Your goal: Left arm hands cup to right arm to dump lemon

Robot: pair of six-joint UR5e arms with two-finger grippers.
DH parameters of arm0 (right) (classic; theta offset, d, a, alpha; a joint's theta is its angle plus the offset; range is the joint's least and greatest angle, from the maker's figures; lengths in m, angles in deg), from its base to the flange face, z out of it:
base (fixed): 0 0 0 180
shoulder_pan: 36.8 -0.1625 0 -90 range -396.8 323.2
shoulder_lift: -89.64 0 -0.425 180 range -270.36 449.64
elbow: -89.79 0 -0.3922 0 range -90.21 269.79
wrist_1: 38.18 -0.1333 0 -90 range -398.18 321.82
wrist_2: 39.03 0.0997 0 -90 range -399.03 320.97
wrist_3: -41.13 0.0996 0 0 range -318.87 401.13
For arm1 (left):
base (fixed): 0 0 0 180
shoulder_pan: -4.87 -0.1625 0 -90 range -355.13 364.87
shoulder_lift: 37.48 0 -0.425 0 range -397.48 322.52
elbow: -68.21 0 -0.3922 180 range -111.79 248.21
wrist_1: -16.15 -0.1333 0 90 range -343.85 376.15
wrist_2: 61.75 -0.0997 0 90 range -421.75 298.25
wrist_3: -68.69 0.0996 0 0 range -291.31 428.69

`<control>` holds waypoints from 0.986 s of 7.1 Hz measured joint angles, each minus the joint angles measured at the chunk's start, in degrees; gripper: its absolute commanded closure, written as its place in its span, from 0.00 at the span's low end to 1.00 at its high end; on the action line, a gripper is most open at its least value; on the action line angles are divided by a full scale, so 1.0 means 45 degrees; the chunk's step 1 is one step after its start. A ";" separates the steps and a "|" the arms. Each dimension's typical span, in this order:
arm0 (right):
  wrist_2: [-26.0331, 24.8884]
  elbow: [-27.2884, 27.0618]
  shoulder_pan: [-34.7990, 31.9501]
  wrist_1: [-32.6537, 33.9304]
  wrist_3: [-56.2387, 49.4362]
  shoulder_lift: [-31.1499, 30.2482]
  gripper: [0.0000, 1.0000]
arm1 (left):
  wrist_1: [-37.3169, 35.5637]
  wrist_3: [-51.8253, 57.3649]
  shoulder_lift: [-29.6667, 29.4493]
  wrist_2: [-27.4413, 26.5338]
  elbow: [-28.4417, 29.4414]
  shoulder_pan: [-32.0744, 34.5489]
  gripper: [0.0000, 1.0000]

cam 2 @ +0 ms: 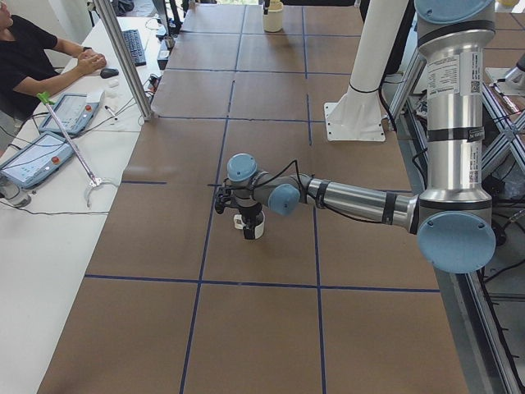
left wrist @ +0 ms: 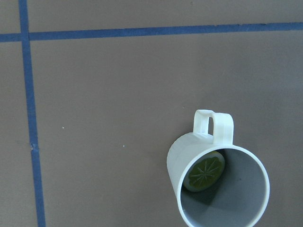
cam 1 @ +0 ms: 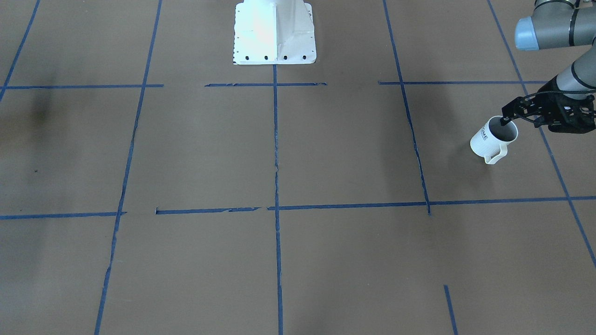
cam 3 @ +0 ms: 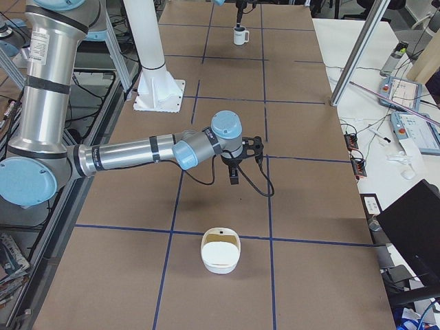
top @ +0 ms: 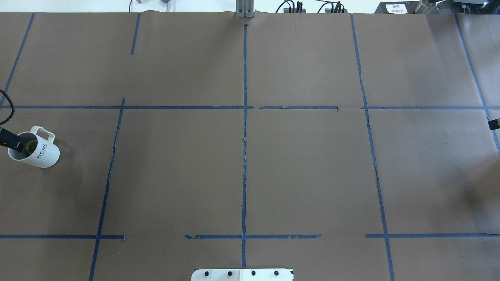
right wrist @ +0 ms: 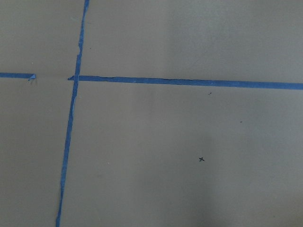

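Two arms of mine reach over the brown paper-covered table (top: 312, 175), well apart, one toward each end. My left gripper (cam 1: 506, 120), black and bulky with looped cables, hangs over the white ribbed mug (cam 1: 486, 139) with dark "HOME" lettering. One finger (top: 11, 142) hangs above the mouth, on the side away from the lettering. I cannot tell whether the gripper is clamped on the mug or open. The mug sits toward the table's left end, inside a square marked by blue tape lines (top: 245, 156) and touching none of them, with its handle turned to the operators' side. The small yellow-green lemon slice (left wrist: 204, 171) lies inside, leaning on the grey wall just below the handle.

My right gripper (cam 3: 236, 172) points down above the table near a tape crossing; whether its fingers are apart or together I cannot tell. A white rounded bowl (cam 3: 220, 256) sits nearer that end, apart from it. Between mug and right gripper stretches the broad middle of the table, with the white pedestal base (cam 1: 274, 32) at my edge
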 measured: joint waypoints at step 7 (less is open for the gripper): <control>-0.3700 -0.0056 0.4839 -0.1631 0.5562 0.2905 0.00 | -0.0100 -0.1711 -0.1647 -0.0071 0.0656 -0.0436 1.00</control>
